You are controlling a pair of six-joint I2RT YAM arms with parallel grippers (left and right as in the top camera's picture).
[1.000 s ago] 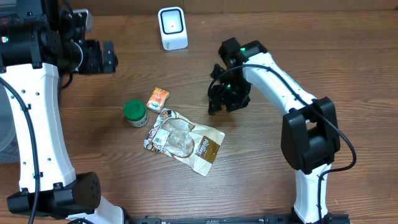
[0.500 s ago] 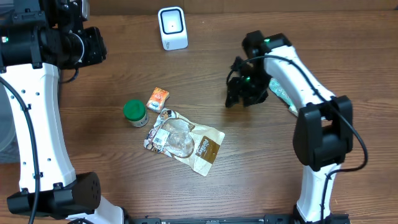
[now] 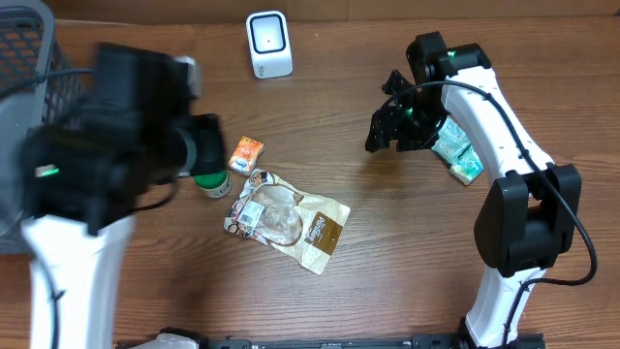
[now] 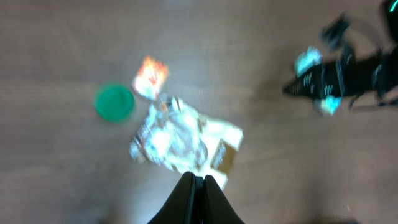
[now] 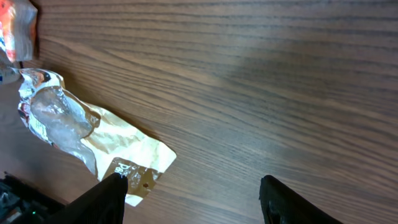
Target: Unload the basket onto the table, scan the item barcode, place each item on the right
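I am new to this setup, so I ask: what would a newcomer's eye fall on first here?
The big, blurred white and black left arm fills the left of the overhead view. At the centre of the brown wooden table lies a crinkled clear and beige plastic pouch, with a small orange packet and a green-lidded jar beside its upper left. A white box-shaped scanner stands at the far edge.

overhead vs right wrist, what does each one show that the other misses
Only overhead: the white scanner, the green-lidded jar, the wire basket and a teal packet under the right arm. Only right wrist: its own pincer close up, open over bare wood. Both: the clear-and-tan pouch and the orange packet beside it.
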